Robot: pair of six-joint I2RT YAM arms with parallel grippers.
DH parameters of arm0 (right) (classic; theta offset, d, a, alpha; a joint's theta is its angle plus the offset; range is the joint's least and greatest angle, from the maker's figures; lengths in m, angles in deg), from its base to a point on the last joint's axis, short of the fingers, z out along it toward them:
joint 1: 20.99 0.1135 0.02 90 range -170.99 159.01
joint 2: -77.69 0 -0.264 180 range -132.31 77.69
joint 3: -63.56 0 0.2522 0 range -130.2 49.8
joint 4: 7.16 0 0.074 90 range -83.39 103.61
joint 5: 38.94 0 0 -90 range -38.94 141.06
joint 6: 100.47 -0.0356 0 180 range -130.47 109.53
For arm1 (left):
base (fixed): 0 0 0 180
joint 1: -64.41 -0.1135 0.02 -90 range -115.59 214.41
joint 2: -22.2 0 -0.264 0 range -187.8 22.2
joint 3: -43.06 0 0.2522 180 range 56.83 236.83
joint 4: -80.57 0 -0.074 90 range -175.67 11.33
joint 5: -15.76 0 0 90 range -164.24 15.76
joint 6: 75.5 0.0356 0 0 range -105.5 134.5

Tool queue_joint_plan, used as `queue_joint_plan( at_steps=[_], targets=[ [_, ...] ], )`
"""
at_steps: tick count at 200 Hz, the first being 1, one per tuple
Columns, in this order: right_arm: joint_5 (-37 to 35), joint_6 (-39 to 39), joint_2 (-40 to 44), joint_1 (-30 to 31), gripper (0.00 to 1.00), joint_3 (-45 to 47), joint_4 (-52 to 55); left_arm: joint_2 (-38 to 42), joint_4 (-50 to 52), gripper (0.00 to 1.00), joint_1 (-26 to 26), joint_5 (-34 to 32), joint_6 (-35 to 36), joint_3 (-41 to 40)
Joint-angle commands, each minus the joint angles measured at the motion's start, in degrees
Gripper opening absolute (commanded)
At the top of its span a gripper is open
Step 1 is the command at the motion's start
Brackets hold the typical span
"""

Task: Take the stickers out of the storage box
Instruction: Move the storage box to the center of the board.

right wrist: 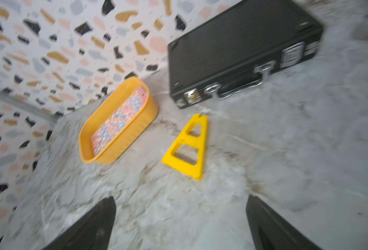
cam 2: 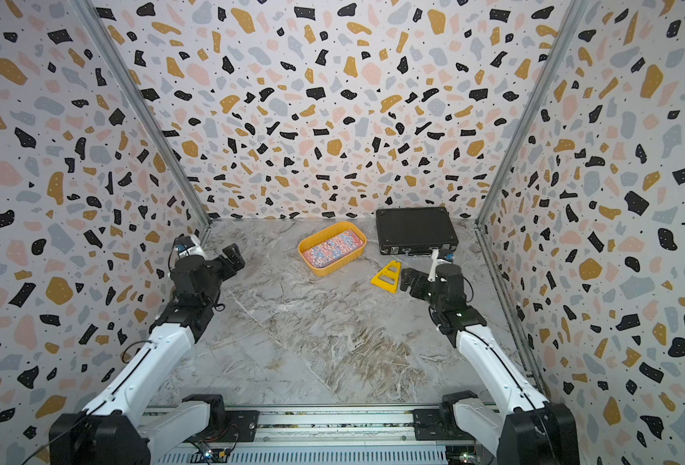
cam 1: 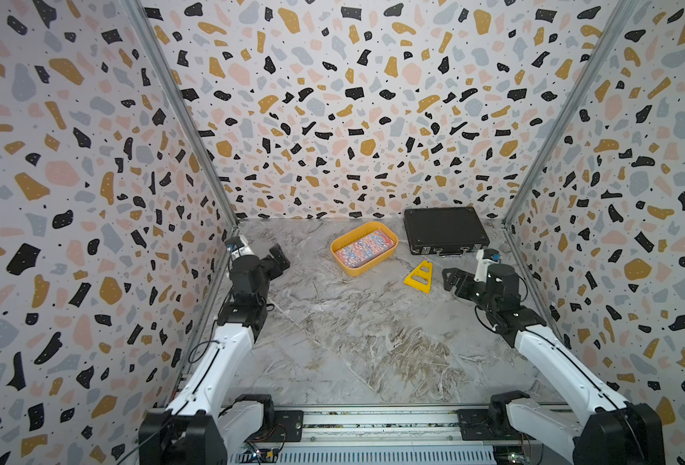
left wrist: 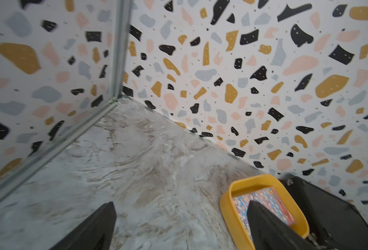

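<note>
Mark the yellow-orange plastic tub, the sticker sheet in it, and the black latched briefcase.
yellow-orange plastic tub [cam 1: 373, 258], in a top view, on its near side wall.
sticker sheet [cam 1: 365, 249], in a top view, middle of its face.
black latched briefcase [cam 1: 443, 227], in a top view, centre of its lid.

Left claw [cam 1: 281, 257] and right claw [cam 1: 450, 280] gape, empty

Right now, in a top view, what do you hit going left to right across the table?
left gripper → storage box with the stickers inside → yellow triangular piece → right gripper
</note>
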Motion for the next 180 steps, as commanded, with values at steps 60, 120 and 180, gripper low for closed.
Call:
queue_joint_plan(
  at_steps=[60,120,180],
  targets=[
    [-0.8,3.8,-0.6,12.5,0.91,8.8,-8.7,-36.2,29.9,0.99,5.0,24.1,3.2,39.4],
    [0.9,6.5,-7.0,13.2,0.88,7.1,-10.0,-58.1,43.5,0.91,9.2,20.1,11.1,63.3],
    [3.9,7.0,-7.8,13.4,0.86,6.2,-10.2,-69.8,51.0,0.81,11.5,13.3,14.8,80.0]
  ],
)
